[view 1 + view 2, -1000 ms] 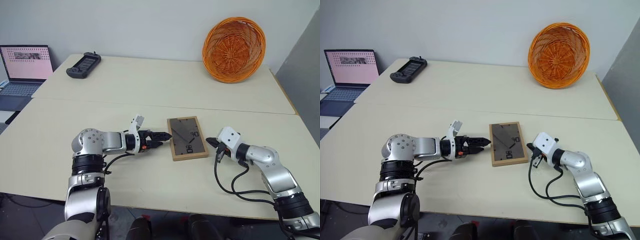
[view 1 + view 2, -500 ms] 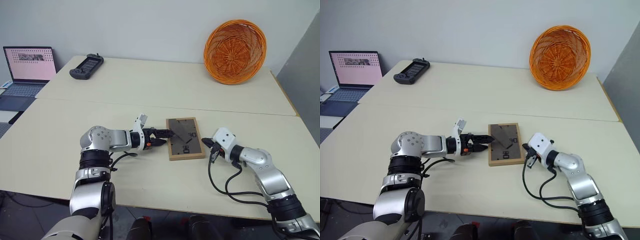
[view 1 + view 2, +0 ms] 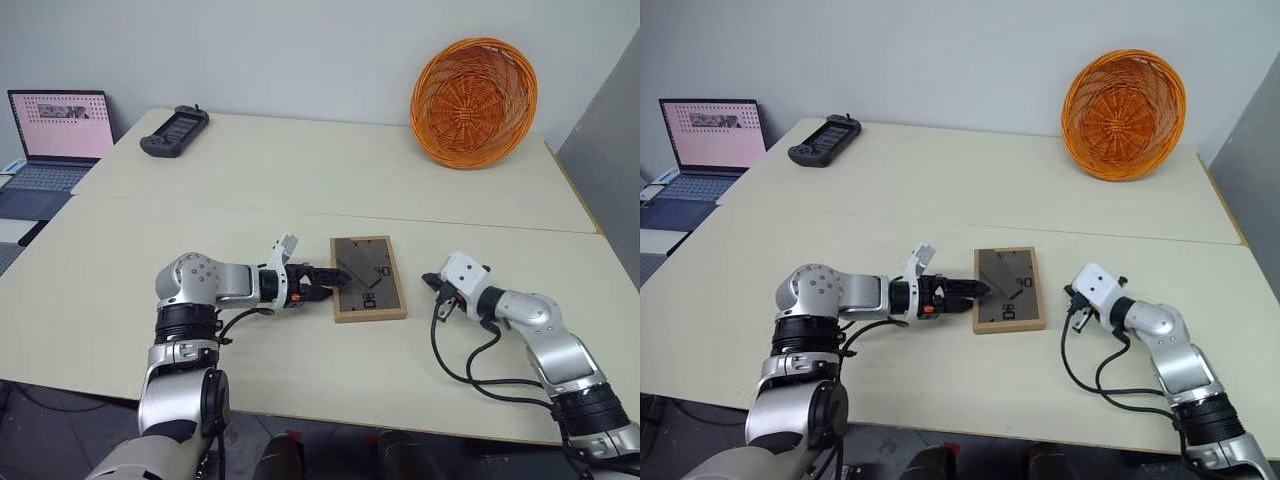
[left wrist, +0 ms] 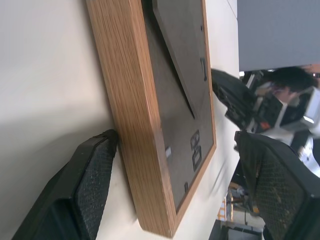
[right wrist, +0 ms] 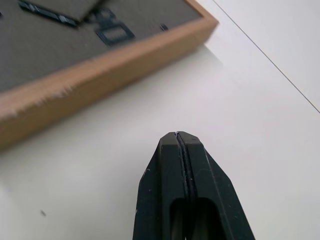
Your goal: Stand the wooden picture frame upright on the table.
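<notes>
The wooden picture frame lies flat, back up, on the counter between the claws. Left claw gapes wide at its left edge; right claw, pinched empty, sits just beside it.

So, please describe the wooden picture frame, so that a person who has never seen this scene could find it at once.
On the table, look at the near half, in front of the seam. The wooden picture frame lies flat there, back side up, between the left gripper and the right gripper. It is the only light-wood rectangle, with a dark grey back.
</notes>
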Tool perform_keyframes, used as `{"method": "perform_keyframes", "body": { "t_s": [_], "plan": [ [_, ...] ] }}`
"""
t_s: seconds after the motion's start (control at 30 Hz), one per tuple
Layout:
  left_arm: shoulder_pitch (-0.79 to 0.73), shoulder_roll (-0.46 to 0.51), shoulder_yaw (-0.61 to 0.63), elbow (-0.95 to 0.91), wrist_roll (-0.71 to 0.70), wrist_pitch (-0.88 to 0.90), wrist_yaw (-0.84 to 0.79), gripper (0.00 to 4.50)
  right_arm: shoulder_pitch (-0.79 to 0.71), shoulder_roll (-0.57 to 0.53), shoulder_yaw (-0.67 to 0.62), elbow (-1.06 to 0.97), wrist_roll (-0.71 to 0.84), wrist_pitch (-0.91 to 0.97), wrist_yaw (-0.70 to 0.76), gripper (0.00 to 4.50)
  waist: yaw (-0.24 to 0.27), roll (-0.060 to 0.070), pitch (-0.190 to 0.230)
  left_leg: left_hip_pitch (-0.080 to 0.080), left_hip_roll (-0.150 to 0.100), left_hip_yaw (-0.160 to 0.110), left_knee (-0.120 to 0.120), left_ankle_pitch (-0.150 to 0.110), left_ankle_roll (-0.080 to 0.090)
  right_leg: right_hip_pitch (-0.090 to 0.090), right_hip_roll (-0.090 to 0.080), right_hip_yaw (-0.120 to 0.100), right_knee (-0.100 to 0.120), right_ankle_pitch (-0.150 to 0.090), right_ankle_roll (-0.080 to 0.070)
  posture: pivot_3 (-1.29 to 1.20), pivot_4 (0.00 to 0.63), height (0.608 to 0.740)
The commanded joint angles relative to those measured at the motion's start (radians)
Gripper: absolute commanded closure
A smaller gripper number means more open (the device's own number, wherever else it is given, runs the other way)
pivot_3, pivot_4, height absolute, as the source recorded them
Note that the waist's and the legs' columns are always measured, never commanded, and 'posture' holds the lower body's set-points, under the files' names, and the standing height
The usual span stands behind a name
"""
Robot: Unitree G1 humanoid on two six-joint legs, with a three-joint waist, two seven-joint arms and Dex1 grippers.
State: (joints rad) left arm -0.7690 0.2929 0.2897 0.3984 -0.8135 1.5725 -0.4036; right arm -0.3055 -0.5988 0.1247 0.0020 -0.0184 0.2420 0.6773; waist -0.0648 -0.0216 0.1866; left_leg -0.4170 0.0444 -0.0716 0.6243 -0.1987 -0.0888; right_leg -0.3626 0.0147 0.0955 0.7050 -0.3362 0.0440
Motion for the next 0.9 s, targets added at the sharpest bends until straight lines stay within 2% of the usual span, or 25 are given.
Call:
{"method": "perform_keyframes", "body": {
  "t_s": [0.03, 0.17, 0.4, 0.57, 0.9],
  "plan": [
    [0.021, 0.008, 0.004, -0.006, 0.021, 0.041, 0.004, 0.5, 0.007, -0.025, -0.037, 0.002, 0.002, -0.036, 0.004, 4.5, 0.0, 0.0, 0.0, 0.0, 0.0, 0.0, 0.0, 0.0, 0.0, 0.0, 0.0, 0.0, 0.0, 0.0, 0.0, 0.0, 0.15, 0.74],
    [0.015, 0.002, 0.015, -0.001, 0.031, 0.036, 0.006, 0.5, 0.019, 0.002, -0.028, -0.022, 0.019, -0.014, -0.005, 4.5, 0.0, 0.0, 0.0, 0.0, 0.0, 0.0, 0.0, 0.0, 0.0, 0.0, 0.0, 0.0, 0.0, 0.0, 0.0, 0.0, 0.15, 0.74],
    [0.008, -0.006, 0.024, 0.005, 0.044, 0.027, 0.011, 0.5, 0.008, 0.112, -0.012, -0.231, 0.091, 0.168, -0.022, 4.5, -0.001, 0.0, 0.0, 0.0, 0.0, 0.0, 0.0, 0.0, 0.0, 0.0, 0.0, 0.0, 0.0, 0.0, 0.0, 0.0, 0.15, 0.74],
    [0.002, -0.015, 0.031, -0.003, 0.045, 0.032, 0.013, 0.5, -0.006, 0.153, -0.002, -0.268, 0.1, 0.235, -0.046, 4.5, 0.002, 0.0, 0.0, 0.0, 0.0, 0.0, 0.0, 0.0, 0.0, 0.0, 0.0, 0.0, -0.001, 0.0, 0.0, 0.0, 0.15, 0.74],
    [-0.023, -0.009, 0.037, 0.019, 0.061, 0.018, 0.004, 0.5, 0.019, 0.089, -0.004, -0.2, 0.072, 0.179, -0.034, 4.5, 0.004, 0.0, 0.0, 0.0, 0.0, 0.0, -0.001, 0.0, 0.0, 0.0, 0.0, 0.0, -0.002, 0.0, 0.0, 0.0, 0.15, 0.74]
  ]
}}
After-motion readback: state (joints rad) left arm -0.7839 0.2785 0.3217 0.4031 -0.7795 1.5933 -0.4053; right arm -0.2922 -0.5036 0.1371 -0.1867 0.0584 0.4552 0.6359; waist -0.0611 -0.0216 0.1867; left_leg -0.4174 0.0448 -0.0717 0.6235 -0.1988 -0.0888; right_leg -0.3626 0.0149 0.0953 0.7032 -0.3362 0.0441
